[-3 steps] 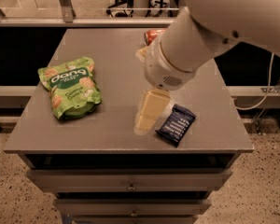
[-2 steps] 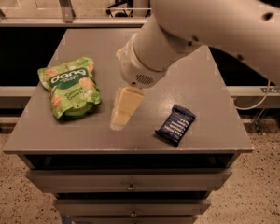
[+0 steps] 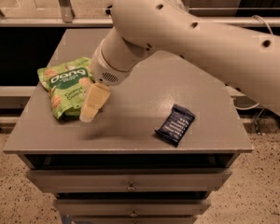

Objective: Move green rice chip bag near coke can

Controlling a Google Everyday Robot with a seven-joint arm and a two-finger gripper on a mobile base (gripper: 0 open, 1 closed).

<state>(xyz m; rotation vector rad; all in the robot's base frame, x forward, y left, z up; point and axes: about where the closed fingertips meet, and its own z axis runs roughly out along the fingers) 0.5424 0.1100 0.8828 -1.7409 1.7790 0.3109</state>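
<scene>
The green rice chip bag (image 3: 64, 84) lies flat on the left part of the grey table top (image 3: 130, 136), with its white lettering facing up. My gripper (image 3: 94, 102) hangs from the large pale arm (image 3: 177, 27). It sits low over the bag's right edge and overlaps its lower right corner. The coke can is hidden behind the arm.
A small dark blue wrapped bar (image 3: 175, 124) lies on the right front of the table. Drawers (image 3: 130, 186) run under the table top. A rail and dark shelving stand behind the table. The floor drops away on both sides.
My arm has swung left across the table, from beside the blue bar to the green bag's right edge. The orange-red can seen earlier at the back is now covered by the arm.
</scene>
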